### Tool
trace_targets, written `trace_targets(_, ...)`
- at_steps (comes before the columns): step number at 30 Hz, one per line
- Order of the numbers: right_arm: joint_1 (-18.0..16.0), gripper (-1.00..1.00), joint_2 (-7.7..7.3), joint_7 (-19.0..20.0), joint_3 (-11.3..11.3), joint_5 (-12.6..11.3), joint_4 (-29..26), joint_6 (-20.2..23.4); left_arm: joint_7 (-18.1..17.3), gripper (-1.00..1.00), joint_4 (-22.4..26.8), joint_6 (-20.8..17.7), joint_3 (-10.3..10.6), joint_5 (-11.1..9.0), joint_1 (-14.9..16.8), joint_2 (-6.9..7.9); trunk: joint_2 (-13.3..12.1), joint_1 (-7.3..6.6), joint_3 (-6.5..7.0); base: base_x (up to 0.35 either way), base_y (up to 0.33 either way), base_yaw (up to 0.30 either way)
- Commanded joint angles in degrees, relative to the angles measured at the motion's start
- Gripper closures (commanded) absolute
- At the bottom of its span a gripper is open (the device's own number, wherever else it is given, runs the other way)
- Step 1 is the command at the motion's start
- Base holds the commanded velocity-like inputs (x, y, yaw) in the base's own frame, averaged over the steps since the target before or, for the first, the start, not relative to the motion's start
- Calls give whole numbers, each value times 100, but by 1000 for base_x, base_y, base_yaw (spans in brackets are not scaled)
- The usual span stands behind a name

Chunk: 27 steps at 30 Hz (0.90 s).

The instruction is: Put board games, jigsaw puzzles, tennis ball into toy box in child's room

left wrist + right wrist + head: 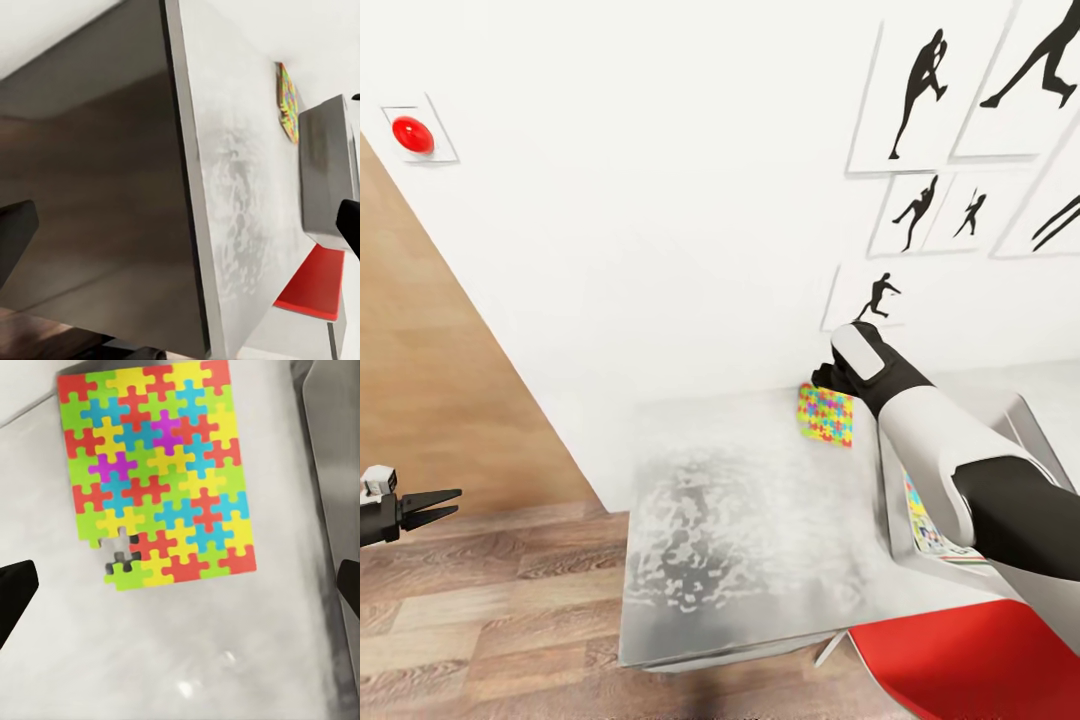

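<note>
Right gripper (180, 585) hangs over the jigsaw puzzle (157, 472), fingers spread wide, nothing held. Puzzle lies flat on the table (740, 540) by the wall, beside the toy box (1015, 415). Left gripper (448, 503) open, empty, off the table's end.

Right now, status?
Right hand open above multicolour square jigsaw puzzle on pale grey table. Left hand open, idle. Nothing in the way.
</note>
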<state>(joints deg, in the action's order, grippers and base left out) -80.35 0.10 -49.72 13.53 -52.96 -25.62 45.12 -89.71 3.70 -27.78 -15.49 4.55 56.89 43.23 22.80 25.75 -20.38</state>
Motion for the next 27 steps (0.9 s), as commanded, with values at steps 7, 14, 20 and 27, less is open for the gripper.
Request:
trace_targets(7,-4,-100,-27,-38,51,-39,-12,28,-30,-100,-1,-60,-30,51,6,1,12,3,-77,0,0,0)
trace_targets(14,-34,-100,-28,-38,66,-39,-18,40,-30,-100,-1,-58,-25,52,6,-9,12,3,-144,0,0,0)
trace_targets(20,-138,-100,-9,-38,73,-45,-14,55,-30,-100,-1,-59,-32,55,6,-38,12,3,-200,0,0,0)
trace_targets(27,-162,-100,4,-38,78,-48,-5,59,-30,-100,-1,-59,-26,60,6,-65,12,3,-267,0,0,0)
